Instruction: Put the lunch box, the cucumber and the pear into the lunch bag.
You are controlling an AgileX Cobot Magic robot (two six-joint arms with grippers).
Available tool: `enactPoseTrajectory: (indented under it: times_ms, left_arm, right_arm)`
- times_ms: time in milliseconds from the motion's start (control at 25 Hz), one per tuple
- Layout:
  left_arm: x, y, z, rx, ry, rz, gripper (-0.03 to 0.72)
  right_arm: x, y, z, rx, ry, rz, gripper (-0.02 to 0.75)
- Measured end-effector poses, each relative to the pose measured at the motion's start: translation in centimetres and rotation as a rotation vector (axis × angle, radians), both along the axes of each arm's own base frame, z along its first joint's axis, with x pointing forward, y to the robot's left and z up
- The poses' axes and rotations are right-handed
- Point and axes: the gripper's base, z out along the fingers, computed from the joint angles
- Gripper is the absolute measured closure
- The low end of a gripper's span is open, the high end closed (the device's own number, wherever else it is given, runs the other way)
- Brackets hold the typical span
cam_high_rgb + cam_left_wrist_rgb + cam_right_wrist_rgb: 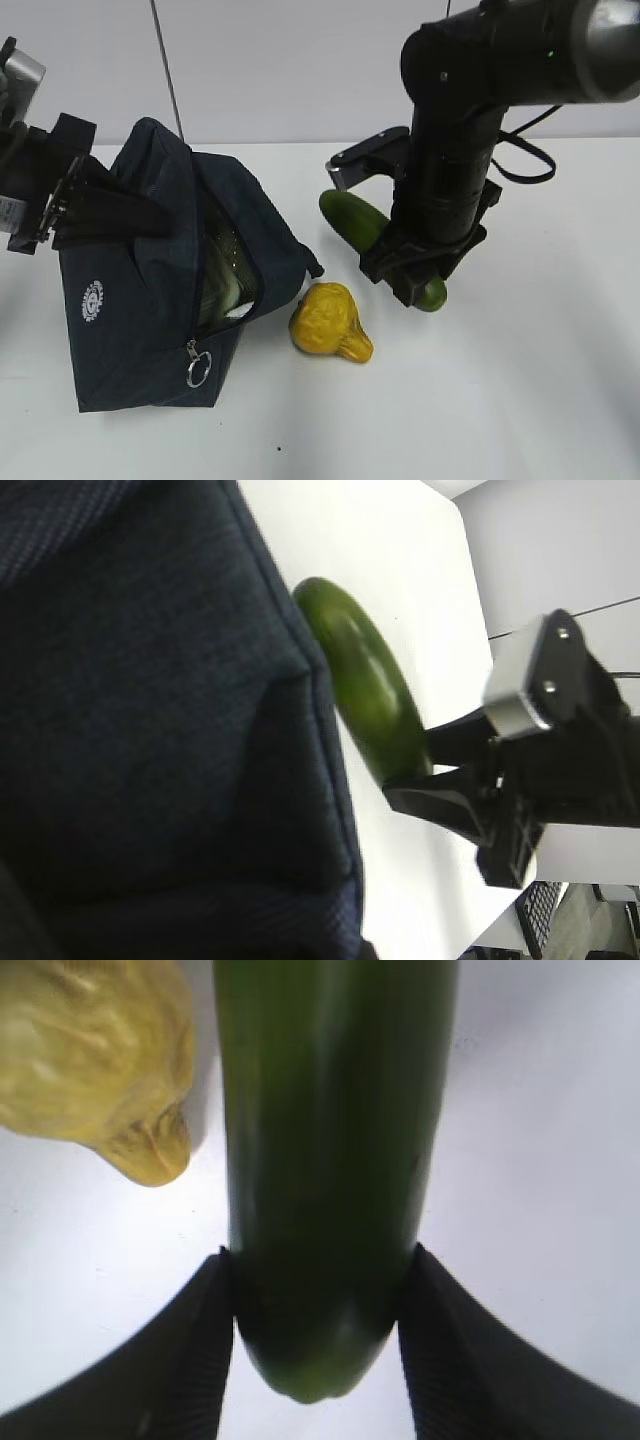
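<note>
The navy lunch bag (150, 320) stands at the left with its zipper open; its fabric (150, 730) fills the left wrist view. The pale green lunch box (222, 287) shows inside the opening. My left gripper (105, 212) is shut on the bag's top edge; its fingers are hidden in the left wrist view. The dark green cucumber (352, 220) is held in the air right of the bag. My right gripper (415, 275) is shut on the cucumber's (330, 1110) near end, with both fingers of the gripper (318, 1255) touching its sides. The yellow pear (330, 322) lies on the table beside it (100, 1060).
The white table (520, 400) stretches to the front and right. The bag's metal ring pull (198, 368) hangs at its front corner. The right arm (470, 120) stands over the cucumber, and the right gripper (520, 800) also shows in the left wrist view.
</note>
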Motion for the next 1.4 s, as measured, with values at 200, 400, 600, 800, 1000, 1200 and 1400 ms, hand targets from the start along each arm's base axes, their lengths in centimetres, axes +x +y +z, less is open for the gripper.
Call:
enactPoseTrajectory:
  times_ms: [200, 400, 600, 800, 1000, 1200, 1400]
  left_arm:
    - [0.0, 0.0, 0.0, 0.000, 0.000, 0.000, 0.703]
    - [0.0, 0.0, 0.0, 0.000, 0.000, 0.000, 0.703]
    - [0.0, 0.0, 0.0, 0.000, 0.000, 0.000, 0.703]
    - [0.0, 0.0, 0.0, 0.000, 0.000, 0.000, 0.703]
    - [0.0, 0.0, 0.0, 0.000, 0.000, 0.000, 0.703]
    - [0.0, 0.0, 0.0, 0.000, 0.000, 0.000, 0.703]
    - [0.0, 0.0, 0.0, 0.000, 0.000, 0.000, 0.703]
  right_arm:
    - [-1.1, -0.5, 4.3, 0.071, -0.108, -0.009, 0.367]
    - [-2.3, 0.4, 7.4, 0.257, -0.152, 0.034, 0.367]
    - [-3.1, 2.8, 7.9, 0.529, -0.071, 0.114, 0.368]
    - [-2.2, 4.7, 7.2, 0.709, -0.071, 0.116, 0.370]
    - [-0.9, 5.8, 4.9, 0.779, -0.040, 0.050, 0.370]
    - [0.1, 6.4, 1.2, 0.754, 0.053, -0.027, 0.370]
    - [0.6, 6.8, -1.2, 0.744, 0.120, -0.072, 0.370]
